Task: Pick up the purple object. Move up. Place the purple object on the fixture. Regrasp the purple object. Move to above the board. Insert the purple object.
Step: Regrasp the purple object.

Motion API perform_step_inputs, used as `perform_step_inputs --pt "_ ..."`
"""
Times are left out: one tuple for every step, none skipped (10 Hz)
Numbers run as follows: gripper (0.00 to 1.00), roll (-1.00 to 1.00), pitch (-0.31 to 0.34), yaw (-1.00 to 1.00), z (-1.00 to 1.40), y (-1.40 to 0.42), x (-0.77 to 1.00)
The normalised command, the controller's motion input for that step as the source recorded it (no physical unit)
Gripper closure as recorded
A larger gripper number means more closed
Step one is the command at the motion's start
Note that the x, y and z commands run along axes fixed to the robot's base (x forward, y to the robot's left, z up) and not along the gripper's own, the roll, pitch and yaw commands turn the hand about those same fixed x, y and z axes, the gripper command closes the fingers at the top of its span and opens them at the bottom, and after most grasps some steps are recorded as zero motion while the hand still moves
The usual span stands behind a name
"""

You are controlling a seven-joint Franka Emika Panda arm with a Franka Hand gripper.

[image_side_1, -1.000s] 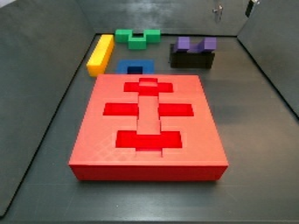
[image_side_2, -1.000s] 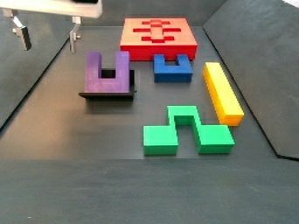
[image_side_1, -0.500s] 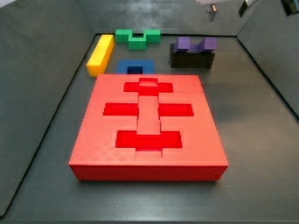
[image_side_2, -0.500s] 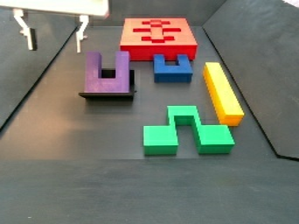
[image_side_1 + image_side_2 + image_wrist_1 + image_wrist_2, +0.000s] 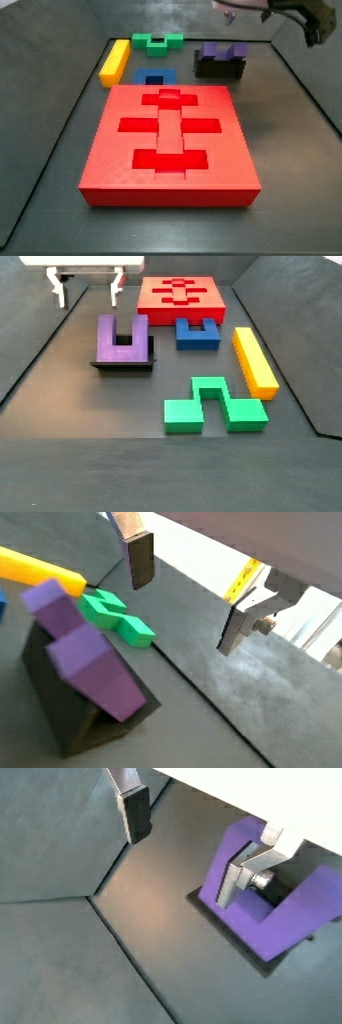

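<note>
Nearest us in a side view lies the green block [image 5: 211, 404], then the yellow bar [image 5: 254, 360] and the blue block [image 5: 198, 332] — all loose on the floor, none of them ours. Level with the blue one, the purple object [image 5: 123, 339] rests on the fixture [image 5: 126, 364], prongs pointing toward the far end; we judge it was parked there so it can be taken at a better angle. Our hand [image 5: 88, 286] hangs above and just beyond it, fingers [image 5: 139, 560] spread wide with nothing between them — ready, we think, for the regrasp. Farthest back sits the board [image 5: 182, 297], its slots unfilled.
</note>
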Motion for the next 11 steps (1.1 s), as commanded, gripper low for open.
perform_step_inputs --pt "0.00 0.69 0.194 0.07 -0.18 -0.57 0.27" --pt "0.00 0.64 0.203 0.06 -0.16 -0.48 0.04" --pt "0.00 0.54 0.160 0.03 -0.10 -0.38 0.00" --pt "0.00 0.47 0.120 0.02 -0.09 -0.34 0.00" --pt "0.00 0.46 0.086 0.03 -0.12 -0.31 0.00" --pt "0.00 0.38 0.029 0.03 -0.04 -0.27 0.05" --pt "0.00 0.00 -0.029 -0.03 0.00 -0.12 0.00" --pt "0.00 -0.46 0.289 -0.13 -0.17 0.00 0.19" --pt "0.00 -0.37 0.091 -0.08 -0.08 0.00 0.00" --pt "0.00 -0.40 0.149 -0.09 -0.14 0.00 0.00" --pt "0.00 -0.27 0.220 -0.03 -0.06 0.00 0.08"
